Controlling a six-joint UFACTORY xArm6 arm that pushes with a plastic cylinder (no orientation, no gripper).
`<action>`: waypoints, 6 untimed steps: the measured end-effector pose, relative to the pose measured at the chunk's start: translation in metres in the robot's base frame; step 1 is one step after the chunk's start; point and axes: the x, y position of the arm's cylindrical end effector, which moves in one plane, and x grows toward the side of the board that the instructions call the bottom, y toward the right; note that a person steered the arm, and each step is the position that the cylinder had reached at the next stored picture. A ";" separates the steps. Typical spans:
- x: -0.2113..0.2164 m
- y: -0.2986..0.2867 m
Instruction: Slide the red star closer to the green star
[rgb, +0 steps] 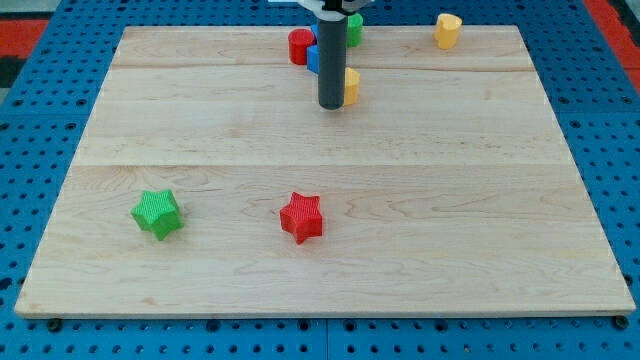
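Red star lies low on the bench, well apart from the green star at the view's left. No jaws: my tip stands far above, touching a yellow block.

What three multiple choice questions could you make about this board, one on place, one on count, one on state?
1. Where is the red star relative to the green star?
A. toward the view's right
B. toward the view's top
C. touching it

2. How many star blocks are there?
A. one
B. two
C. four

3. What is my tip doing?
A. pressing the red star
B. pressing the green star
C. standing beside a yellow block, far from both stars

Answers: 1 A, bare wood separates them side by side. 2 B, one red, one green. 3 C, it stands near the view's top.
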 end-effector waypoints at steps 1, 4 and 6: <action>0.030 0.020; 0.165 -0.050; 0.214 -0.089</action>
